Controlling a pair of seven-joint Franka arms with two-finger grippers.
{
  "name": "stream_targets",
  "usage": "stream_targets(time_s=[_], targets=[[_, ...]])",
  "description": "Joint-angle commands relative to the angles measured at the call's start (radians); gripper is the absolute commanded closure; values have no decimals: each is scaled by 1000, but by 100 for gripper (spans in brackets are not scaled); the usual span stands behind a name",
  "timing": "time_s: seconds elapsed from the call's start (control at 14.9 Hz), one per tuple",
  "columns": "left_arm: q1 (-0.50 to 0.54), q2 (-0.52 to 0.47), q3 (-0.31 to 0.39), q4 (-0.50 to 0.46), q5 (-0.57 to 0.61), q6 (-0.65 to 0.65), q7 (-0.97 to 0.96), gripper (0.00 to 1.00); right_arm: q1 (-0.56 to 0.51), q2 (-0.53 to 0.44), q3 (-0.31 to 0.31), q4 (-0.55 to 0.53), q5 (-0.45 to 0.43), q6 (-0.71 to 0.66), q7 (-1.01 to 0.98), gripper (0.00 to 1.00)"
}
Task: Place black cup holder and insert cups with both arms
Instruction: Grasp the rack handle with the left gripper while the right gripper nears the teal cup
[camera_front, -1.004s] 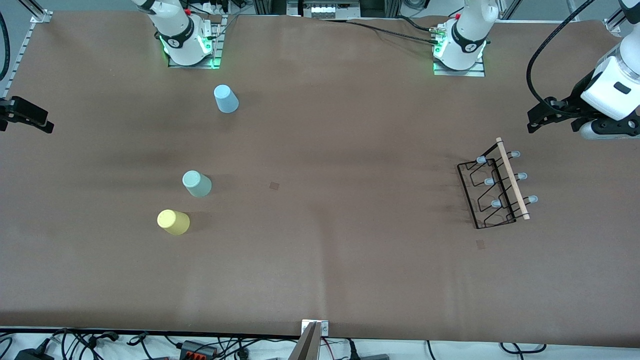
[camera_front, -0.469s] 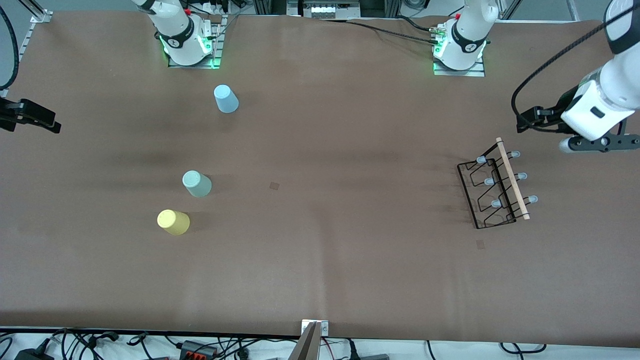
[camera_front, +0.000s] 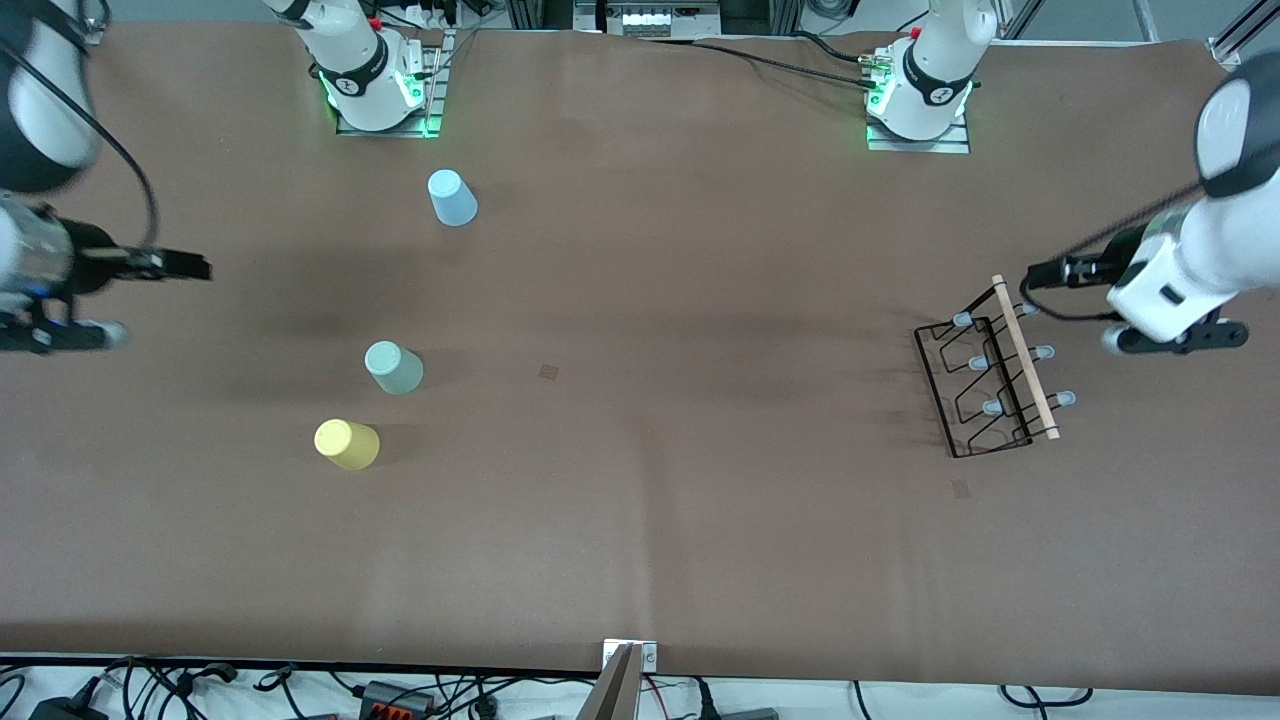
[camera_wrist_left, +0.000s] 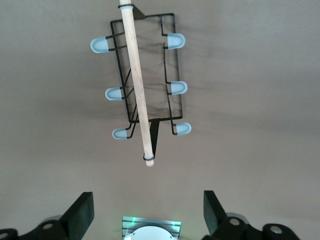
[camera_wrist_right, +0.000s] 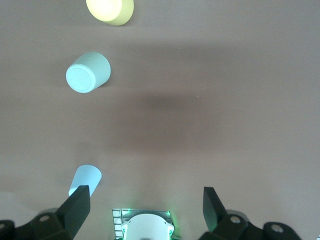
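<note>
You had a wide brown table (camera_front: 640, 520) under even light. A tangle of black cables (camera_front: 200, 685) ran along its edge nearest the front camera.

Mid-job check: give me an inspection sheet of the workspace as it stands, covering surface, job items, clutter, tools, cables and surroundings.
Surface: brown table, two small dark squares marked on it.
Job items: black cup holder stands at the left arm's end, no cups on its pegs. Light blue cup, mint green cup and yellow cup sit upside down toward the right arm's end, apart from each other.
Clutter: nothing seen.
Tools: left tool open, over the table beside the holder's rod, holding nothing. Right tool open, over bare table at its own end, empty.
Cables: black cables along both arms; loose leads off the table's near edge.
Surroundings: metal frame and electronics by the arm bases.
</note>
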Motion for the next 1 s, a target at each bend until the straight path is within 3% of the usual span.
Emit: stream_targets(time_s=[0.0,0.2,0.33,0.47,0.67,0.94], targets=[[54,77,-6,-37,-4,136,17,4,27,-32,1,-152,9,169,23,0],[58,70,-15,-191,-4,359,17,4,78,-117,1,-386,44,363,140,0],[59,70,-15,-250,-4,460,17,6,125,-128,2,-492,52,517,253,0],[59,70,-16,-283,-4,511,17,14,193,-125,2,-566,55,662,405,0],[61,70,-16,-285,-4,508,20,39,236,-94,1,-580,55,743,439,0],[58,70,-16,-283,-4,482,20,93,230,-31,-1,-616,45,932,401,0]])
